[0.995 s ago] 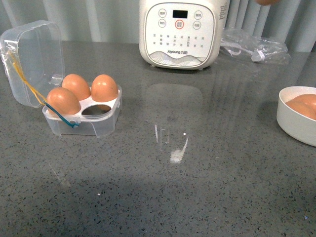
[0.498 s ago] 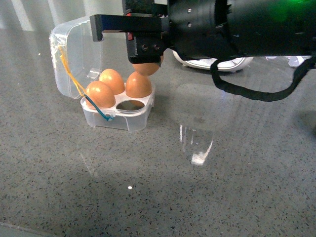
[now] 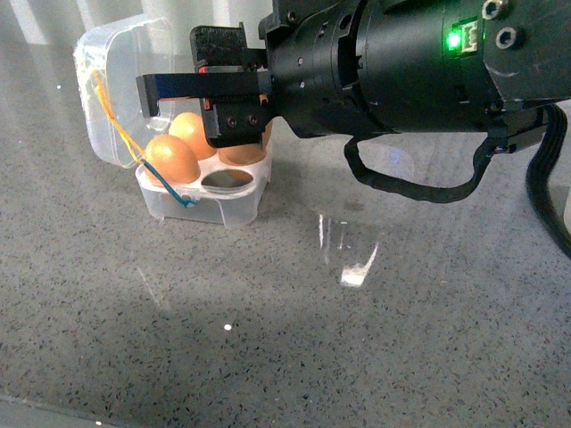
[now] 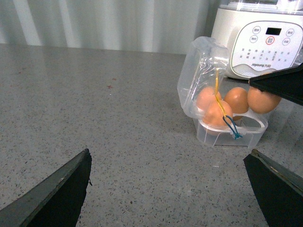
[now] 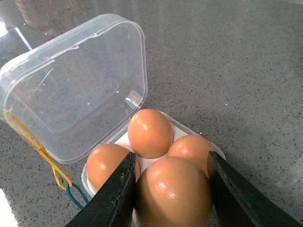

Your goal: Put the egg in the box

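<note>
**Egg held above the last free cell**

On the grey speckled stone table (image 3: 375, 357), the black right gripper (image 5: 171, 196) is seen closed around the smooth orange-brown egg (image 5: 173, 182). The egg is held just above the small clear plastic four-cell box (image 3: 201, 207). The black left gripper (image 4: 165, 189) is spread wide and empty, well apart from the box. Three other brown eggs (image 5: 150, 132) are seated in the box, and one cell (image 3: 226, 180) is left bare. If the egg is released off-centre, a neighbouring shell could be struck and cracked. The light box could also be shoved if a finger is lowered onto its rim.
</note>
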{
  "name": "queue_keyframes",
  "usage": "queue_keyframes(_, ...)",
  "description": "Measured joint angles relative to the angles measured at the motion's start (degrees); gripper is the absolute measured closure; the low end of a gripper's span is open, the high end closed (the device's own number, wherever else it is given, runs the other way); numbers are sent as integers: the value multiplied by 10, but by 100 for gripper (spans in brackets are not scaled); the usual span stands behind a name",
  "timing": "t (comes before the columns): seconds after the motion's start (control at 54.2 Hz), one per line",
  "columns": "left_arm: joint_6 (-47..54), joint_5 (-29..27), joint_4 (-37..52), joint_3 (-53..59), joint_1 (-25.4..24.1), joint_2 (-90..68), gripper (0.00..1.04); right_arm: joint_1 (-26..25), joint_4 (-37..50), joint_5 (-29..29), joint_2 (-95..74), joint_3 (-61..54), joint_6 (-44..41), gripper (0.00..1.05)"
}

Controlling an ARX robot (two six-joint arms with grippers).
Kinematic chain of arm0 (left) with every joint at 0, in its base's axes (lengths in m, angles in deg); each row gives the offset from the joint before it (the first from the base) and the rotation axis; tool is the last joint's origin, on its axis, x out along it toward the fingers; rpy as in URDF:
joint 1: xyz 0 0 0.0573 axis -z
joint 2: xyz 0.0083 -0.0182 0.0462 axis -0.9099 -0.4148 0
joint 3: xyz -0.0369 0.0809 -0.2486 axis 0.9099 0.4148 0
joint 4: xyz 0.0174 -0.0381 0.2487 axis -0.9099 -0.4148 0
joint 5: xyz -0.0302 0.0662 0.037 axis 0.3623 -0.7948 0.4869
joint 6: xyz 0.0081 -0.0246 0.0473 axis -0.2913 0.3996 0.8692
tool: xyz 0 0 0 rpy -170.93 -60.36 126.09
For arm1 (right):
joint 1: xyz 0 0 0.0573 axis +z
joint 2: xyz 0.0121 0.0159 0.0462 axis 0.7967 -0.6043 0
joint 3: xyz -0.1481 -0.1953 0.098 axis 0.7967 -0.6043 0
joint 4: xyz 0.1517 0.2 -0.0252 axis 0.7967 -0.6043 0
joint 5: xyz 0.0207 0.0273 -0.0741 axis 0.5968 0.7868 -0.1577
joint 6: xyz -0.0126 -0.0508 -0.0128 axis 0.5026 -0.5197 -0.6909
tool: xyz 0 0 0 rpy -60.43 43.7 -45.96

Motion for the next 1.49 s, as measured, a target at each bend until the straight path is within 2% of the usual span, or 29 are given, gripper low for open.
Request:
queue_keyframes(0.092,0,0,0,0,0,0,7,-1,1,9,-6,3,6,63)
queue_keyframes(0.406,0,0,0,0,0,0,7,-16,23,13,-9,5,38,5)
queue_keyframes(0.479,0,0,0,0,0,0,7,-23,30,9,8,-8,41,8)
queue_keyframes(0.664,0,0,0,0,0,0,7,-57,46,6,89,-56,67,7)
queue_keyframes(0.885,0,0,0,0,0,0,7,-144,44,-109,201,-161,69,7)
queue_keyframes(0.977,0,0,0,0,0,0,7,-176,80,-118,248,-231,69,7)
queue_keyframes(1.088,0,1,0,0,0,0,7,-179,85,-115,268,-241,69,7)
queue_keyframes(1.124,0,1,0,0,0,0,7,-175,95,-130,269,-243,64,8)
queue_keyframes(1.161,0,0,0,0,0,0,7,-172,148,-205,271,-263,29,17)
queue_keyframes(1.217,0,-1,0,0,0,0,7,-178,187,-249,285,-299,-3,27)
queue_keyframes(1.346,0,0,0,0,0,0,7,-225,210,-230,357,-396,-33,56)
queue_keyframes(1.493,0,0,0,0,0,0,7,-255,212,-200,407,-450,-39,79)
